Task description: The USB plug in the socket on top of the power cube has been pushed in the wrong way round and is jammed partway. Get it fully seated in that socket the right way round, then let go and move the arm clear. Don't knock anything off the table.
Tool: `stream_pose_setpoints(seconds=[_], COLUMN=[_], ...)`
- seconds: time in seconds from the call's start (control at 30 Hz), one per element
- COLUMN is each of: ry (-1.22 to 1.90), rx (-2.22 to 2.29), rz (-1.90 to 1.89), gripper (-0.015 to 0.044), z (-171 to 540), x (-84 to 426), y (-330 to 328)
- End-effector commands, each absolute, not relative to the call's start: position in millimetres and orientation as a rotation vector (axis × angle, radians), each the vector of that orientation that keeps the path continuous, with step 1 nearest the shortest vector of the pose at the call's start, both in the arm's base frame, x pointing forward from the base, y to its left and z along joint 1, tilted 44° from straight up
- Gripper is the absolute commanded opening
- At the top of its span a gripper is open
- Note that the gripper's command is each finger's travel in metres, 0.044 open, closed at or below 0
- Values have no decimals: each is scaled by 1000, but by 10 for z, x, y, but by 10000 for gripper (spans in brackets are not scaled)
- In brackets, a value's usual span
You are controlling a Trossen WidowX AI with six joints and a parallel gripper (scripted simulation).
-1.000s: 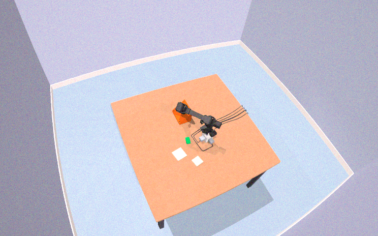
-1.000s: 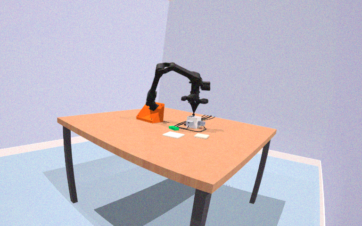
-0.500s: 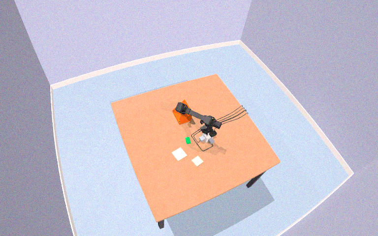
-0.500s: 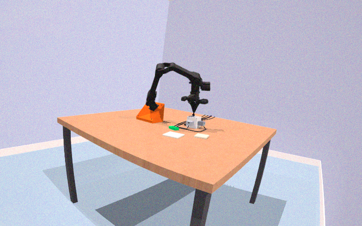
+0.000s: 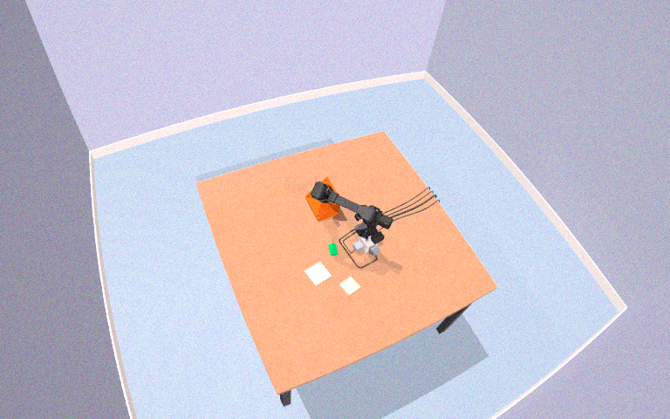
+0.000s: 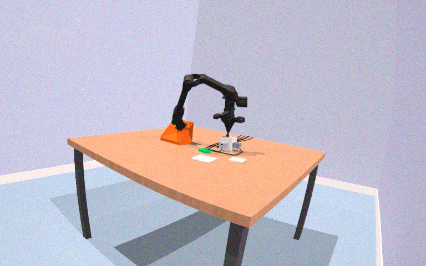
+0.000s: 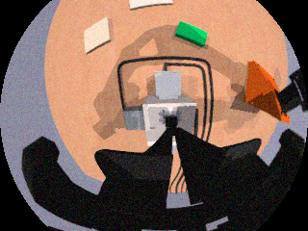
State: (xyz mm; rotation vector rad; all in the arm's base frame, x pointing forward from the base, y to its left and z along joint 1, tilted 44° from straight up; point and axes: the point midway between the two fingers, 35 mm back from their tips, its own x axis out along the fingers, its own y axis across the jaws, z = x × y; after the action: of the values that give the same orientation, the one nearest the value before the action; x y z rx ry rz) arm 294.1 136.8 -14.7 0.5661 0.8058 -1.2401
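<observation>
Dark cables (image 5: 358, 266) (image 6: 224, 152) (image 7: 164, 58) loop around white power cube (image 5: 365, 243) (image 6: 227, 143) (image 7: 156, 127); green block (image 5: 332, 249) (image 6: 204, 151) (image 7: 191, 34) near.

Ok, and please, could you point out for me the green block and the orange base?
Green block (image 5: 332, 249) (image 6: 204, 151) (image 7: 191, 34): top, exterior, wrist views; its top face.
Orange base (image 5: 321, 211) (image 6: 171, 137) (image 7: 260, 86): same views; a bare sloping side.

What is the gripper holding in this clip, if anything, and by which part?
The gripper holds the small black USB plug by its upper end, just above the white power cube.
</observation>
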Motion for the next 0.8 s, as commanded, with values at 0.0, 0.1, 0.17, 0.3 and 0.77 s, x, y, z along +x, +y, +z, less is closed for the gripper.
stream_pose_setpoints(seconds=[0.0, 0.1, 0.17, 0.3, 0.77], ry=[809, 809, 809, 809, 809], rx=[560, 560, 560, 560, 560], rz=[-1236, -1236, -1236, -1237, -1237], gripper=[0, 0, 0, 0, 0], z=[-154, -157, -159, -162, -175], x=[2942, 2943, 2943, 2944, 2946], y=[1363, 1360, 1359, 1356, 1344])
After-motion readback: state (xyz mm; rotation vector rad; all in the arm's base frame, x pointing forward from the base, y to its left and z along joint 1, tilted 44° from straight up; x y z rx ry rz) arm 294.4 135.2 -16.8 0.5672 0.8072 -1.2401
